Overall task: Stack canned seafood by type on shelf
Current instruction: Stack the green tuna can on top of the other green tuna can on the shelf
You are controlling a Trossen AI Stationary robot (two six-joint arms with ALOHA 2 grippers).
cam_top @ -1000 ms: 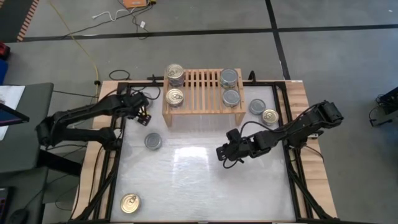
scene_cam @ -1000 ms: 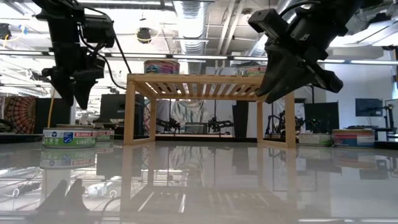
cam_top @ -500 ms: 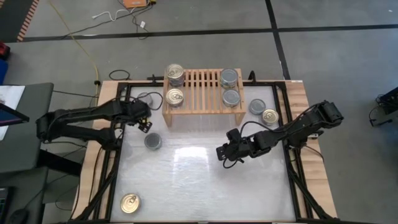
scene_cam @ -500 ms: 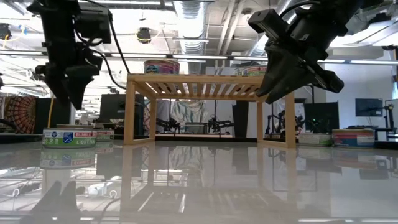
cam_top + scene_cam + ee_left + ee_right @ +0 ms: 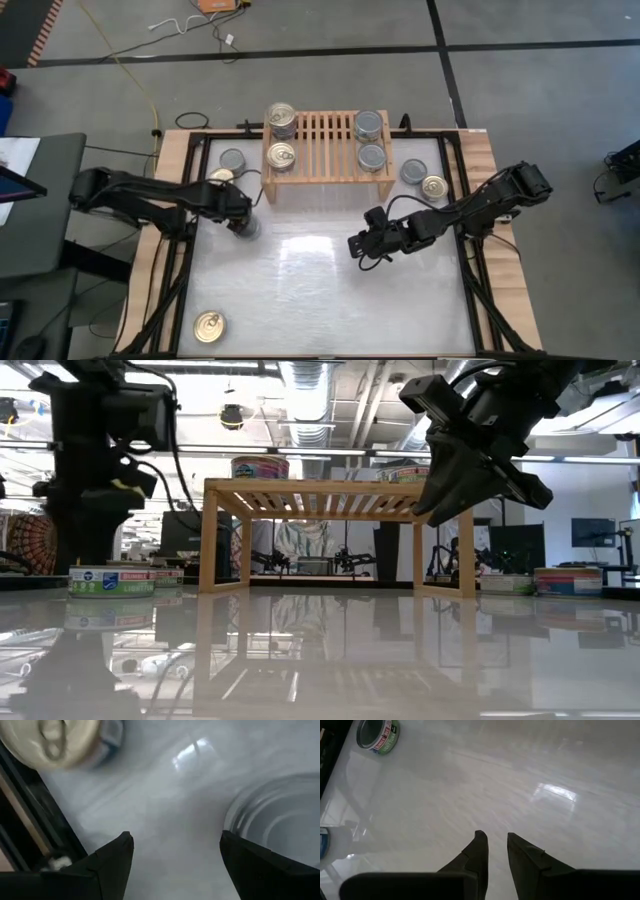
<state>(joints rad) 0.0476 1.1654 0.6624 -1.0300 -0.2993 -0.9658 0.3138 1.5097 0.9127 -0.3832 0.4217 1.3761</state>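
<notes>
The light-wood shelf [image 5: 325, 140] stands at the table's far side. It carries gold-topped tins [image 5: 281, 155] on its left end, the far one a stack [image 5: 281, 115], and silver tins [image 5: 370, 125] on its right. My left gripper [image 5: 243, 220] is open and low over the table, right beside a loose silver tin [image 5: 280, 820] that rests flat; the table shows between its fingers. In the low view the left gripper [image 5: 95, 550] hangs just above that tin [image 5: 110, 581]. My right gripper [image 5: 356, 246] hovers mid-table, empty, with only a narrow gap between its fingers [image 5: 480, 845].
Loose tins lie on the table: a silver one [image 5: 233, 159] and a gold one [image 5: 222, 176] left of the shelf, a silver [image 5: 413, 171] and a gold [image 5: 433, 186] right of it, and a gold one [image 5: 208, 325] at the near left corner. A black frame [image 5: 190, 250] edges the table.
My left gripper has moved from beside the shelf's left end toward the table's near edge and down, ending low by the loose silver tin. The right arm and all the tins have kept still.
</notes>
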